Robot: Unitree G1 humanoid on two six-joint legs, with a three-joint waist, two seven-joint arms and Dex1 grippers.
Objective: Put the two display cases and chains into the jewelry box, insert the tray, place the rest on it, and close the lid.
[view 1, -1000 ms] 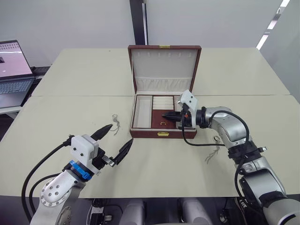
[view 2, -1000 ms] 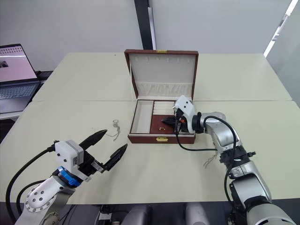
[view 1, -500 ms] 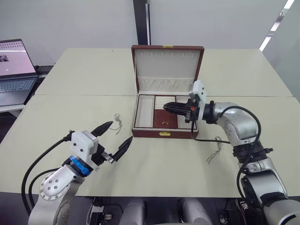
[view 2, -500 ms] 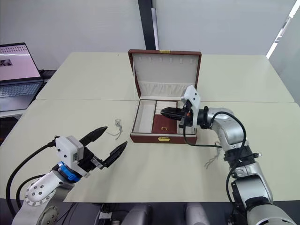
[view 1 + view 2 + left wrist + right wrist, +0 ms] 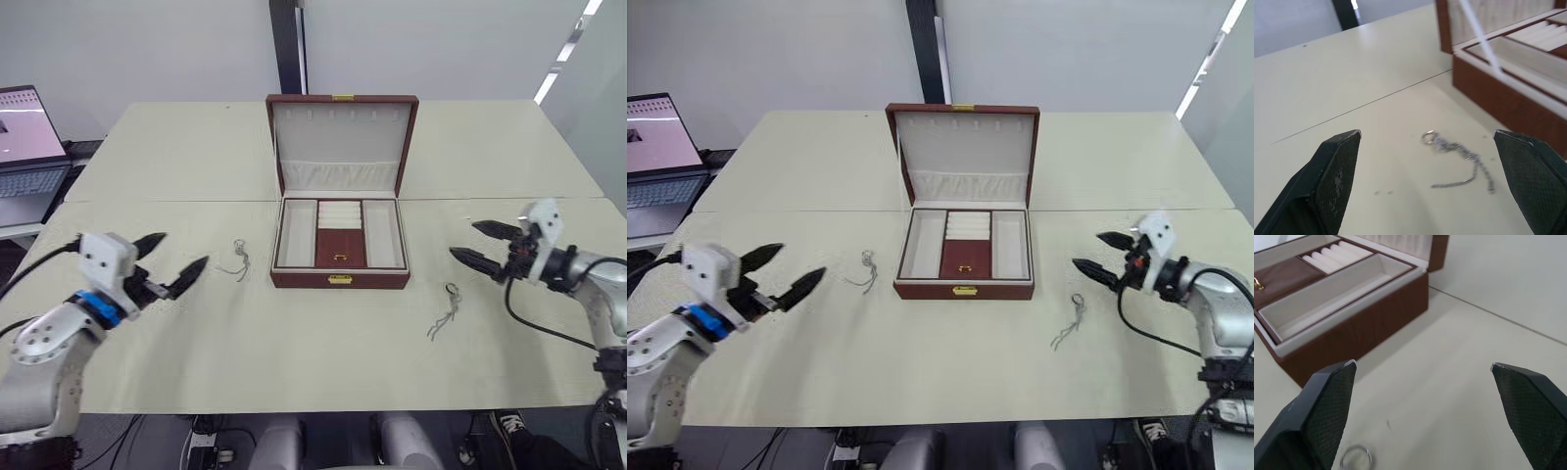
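Left arm: we see our left gripper (image 5: 167, 267) held low over the left side of the cream table (image 5: 323, 362), its black fingers spread wide and empty, tips aimed toward the box
Right arm: our right gripper (image 5: 487, 245) hangs over the table's right side, fingers parted and holding nothing, tips aimed back at the box
Box: the reddish-brown wooden jewelry box (image 5: 340, 279) sits mid-table, long axis running left to right, gold clasp facing us
Lid: the cream-lined hinged lid (image 5: 342, 146) stands upright at the back
Tray: the shallow reddish-brown tray with the gold handle (image 5: 340, 236) rests inside the box
Chains: one thin silvery chain (image 5: 237, 260) lies left of the box near our left gripper; another silvery chain (image 5: 443, 311) lies right of it, near our right gripper
Room: bare tabletop lies open on both flanks and in front; a laptop (image 5: 26, 137) sits beyond the far left edge
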